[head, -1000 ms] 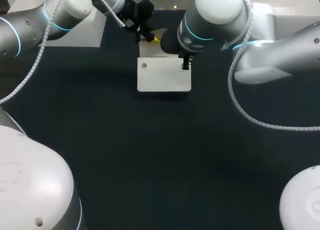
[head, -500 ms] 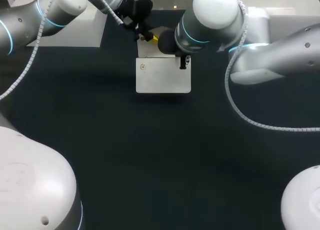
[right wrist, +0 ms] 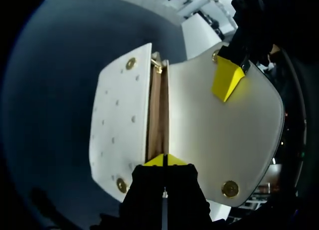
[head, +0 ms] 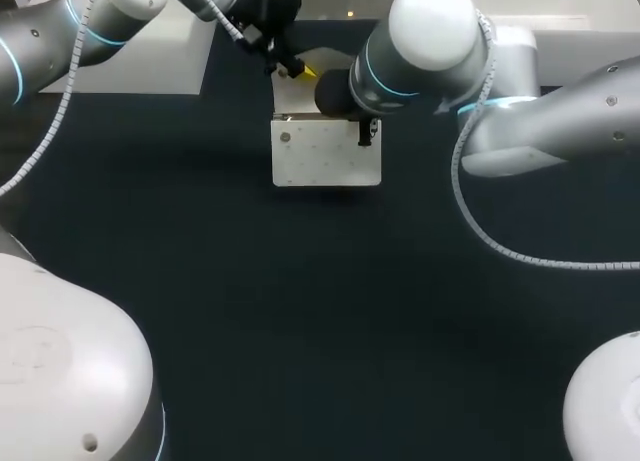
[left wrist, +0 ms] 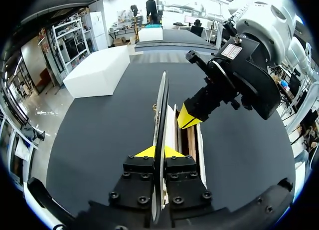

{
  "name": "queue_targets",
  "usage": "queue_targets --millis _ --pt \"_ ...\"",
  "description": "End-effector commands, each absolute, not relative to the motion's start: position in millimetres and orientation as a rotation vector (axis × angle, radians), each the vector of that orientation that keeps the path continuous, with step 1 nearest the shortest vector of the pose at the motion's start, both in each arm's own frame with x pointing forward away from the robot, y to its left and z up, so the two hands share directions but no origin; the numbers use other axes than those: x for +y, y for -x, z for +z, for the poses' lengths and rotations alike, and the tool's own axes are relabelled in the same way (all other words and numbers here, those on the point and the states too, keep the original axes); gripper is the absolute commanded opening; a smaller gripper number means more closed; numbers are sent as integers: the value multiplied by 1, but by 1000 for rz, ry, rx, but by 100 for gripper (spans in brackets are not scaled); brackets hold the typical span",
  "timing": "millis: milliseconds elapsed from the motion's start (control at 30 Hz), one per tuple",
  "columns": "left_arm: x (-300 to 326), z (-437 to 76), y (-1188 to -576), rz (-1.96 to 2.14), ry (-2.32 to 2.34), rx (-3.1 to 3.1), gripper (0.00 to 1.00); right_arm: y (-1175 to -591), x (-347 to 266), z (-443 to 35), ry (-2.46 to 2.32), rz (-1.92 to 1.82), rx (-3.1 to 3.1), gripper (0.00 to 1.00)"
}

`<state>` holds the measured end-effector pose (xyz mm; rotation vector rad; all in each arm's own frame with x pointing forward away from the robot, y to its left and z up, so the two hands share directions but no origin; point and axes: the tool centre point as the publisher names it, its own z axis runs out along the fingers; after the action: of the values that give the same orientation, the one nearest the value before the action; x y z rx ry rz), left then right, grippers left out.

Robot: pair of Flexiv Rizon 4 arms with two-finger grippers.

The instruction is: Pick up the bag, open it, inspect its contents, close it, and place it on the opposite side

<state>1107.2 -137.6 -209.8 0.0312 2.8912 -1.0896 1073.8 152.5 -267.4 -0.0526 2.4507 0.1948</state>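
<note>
The white bag (head: 326,153) hangs just above the dark table at the far middle. Its flap (head: 292,103) is lifted back, and my left gripper (head: 296,71) is shut on it. In the left wrist view the flap (left wrist: 161,115) stands edge-on between the left gripper's (left wrist: 159,152) yellow tips. My right gripper (head: 345,93) is shut, with its tips at the bag's opening. The right wrist view shows the right gripper (right wrist: 164,160) at the end of the brown interior (right wrist: 157,115), between the studded front panel (right wrist: 117,125) and the open flap (right wrist: 219,140).
A white box (head: 140,71) lies at the far left of the table, also in the left wrist view (left wrist: 99,73). Dark tabletop (head: 320,311) stretches all round the bag.
The right arm has shifted slightly nearer, and the bag slightly to the left. The right gripper's fingers have closed fully.
</note>
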Motion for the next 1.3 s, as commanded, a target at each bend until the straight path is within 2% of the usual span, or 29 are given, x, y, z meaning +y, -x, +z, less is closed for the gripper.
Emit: queue_targets --millis 33,1300 --pt "-137 -206 -1113 -1114 -25 2906 0 -1068 152 -271 62 192 2445 0" --pt "-135 -196 -1105 -1157 -53 2896 0 -1085 157 -276 145 35 2437 0"
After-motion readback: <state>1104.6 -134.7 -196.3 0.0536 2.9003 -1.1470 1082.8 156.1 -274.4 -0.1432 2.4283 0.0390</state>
